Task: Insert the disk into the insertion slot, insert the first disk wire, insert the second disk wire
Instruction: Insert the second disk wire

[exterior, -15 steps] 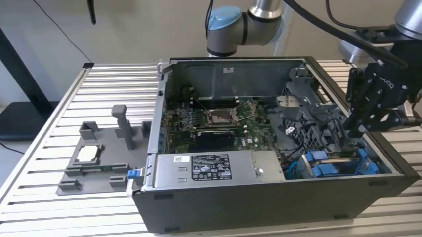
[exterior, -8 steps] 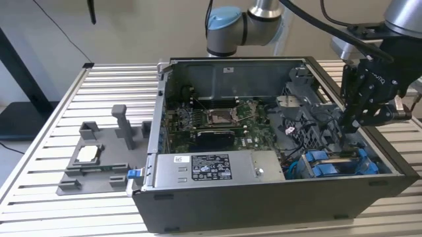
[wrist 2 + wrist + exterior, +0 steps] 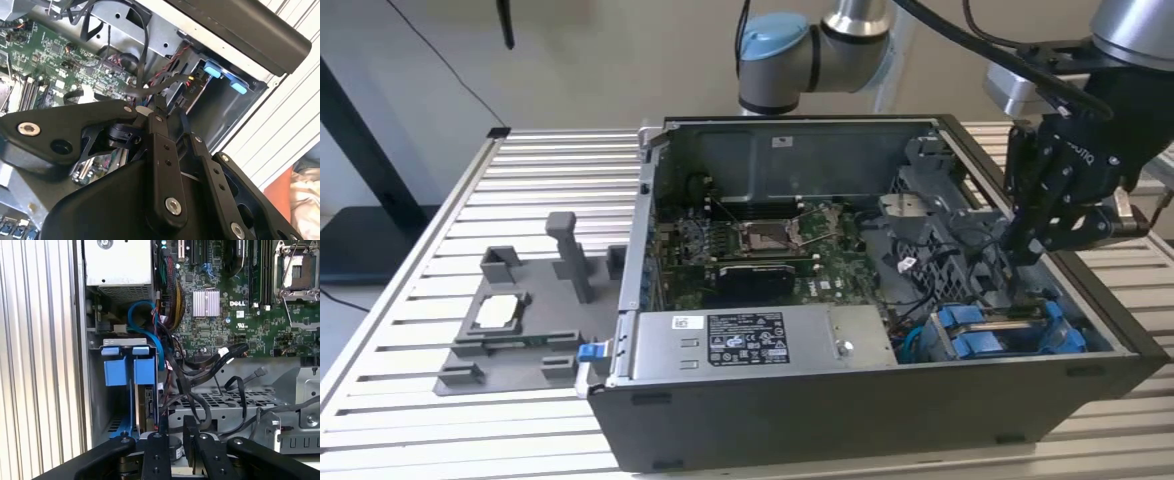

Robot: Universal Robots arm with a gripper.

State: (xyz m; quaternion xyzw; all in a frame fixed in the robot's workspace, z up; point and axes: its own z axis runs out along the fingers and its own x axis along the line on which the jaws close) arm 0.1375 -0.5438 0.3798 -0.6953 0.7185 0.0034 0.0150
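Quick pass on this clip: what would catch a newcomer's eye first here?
The open computer case dominates the slatted table, its green motherboard exposed. At the exterior view's right, the black gripper reaches down inside the case among dark cables. Close by it, the disk, in its bright blue carrier, sits in the insertion slot.

a robotics lab: opened computer case (image 3: 854, 410) on slatted aluminium bench (image 3: 547, 170).
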